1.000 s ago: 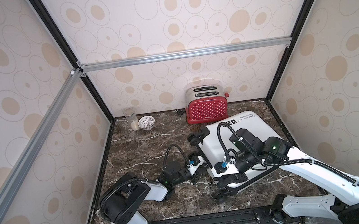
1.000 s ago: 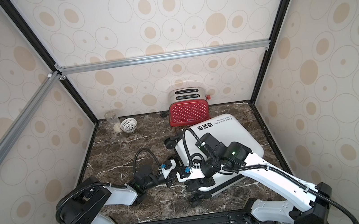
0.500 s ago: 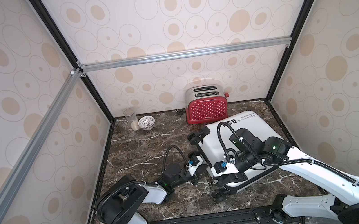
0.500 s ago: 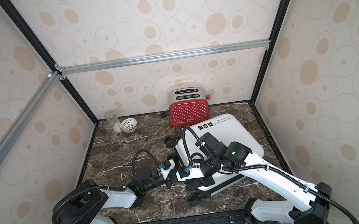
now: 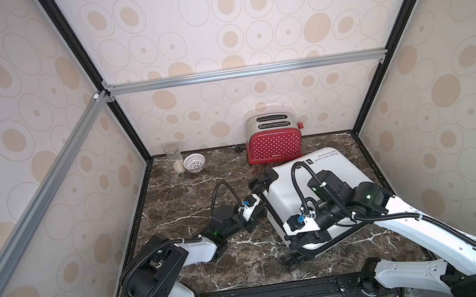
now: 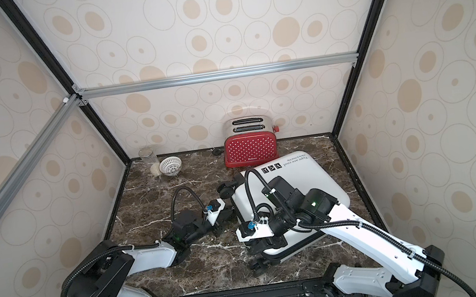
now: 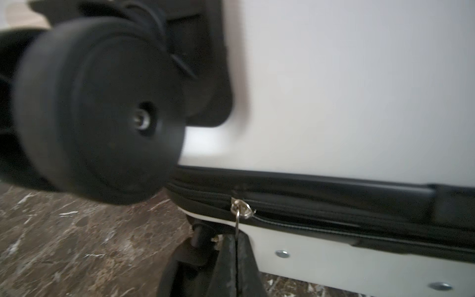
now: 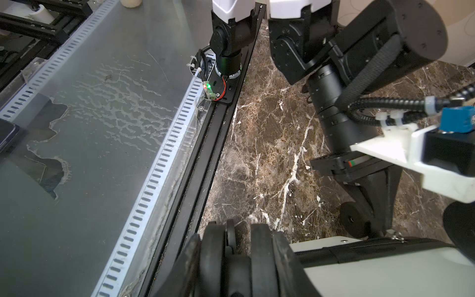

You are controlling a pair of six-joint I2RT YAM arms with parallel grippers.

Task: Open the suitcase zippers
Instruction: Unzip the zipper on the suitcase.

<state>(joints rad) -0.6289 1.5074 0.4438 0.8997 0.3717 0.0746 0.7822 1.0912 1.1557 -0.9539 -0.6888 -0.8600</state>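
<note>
Suitcase [image 5: 336, 167] lies flat, right on the tabletop [image 5: 187, 199]. My left jaws have just closed fully, pinching the zipper pull [image 7: 240, 207] on its left edge; unzipping is under way. Right jaws clasp a near wheel [image 8: 216, 257].

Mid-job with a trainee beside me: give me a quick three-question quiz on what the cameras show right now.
1. True or false: the left pincer is closed on the silvery zipper pull.
2. Which item is nearest the suitcase? A) red dotted toaster B) glass jar C) white strainer
3. Short answer: in the right wrist view, which part of the suitcase sits inside the right pincer?

Key: 1 true; 2 A; 3 a black wheel.
</note>
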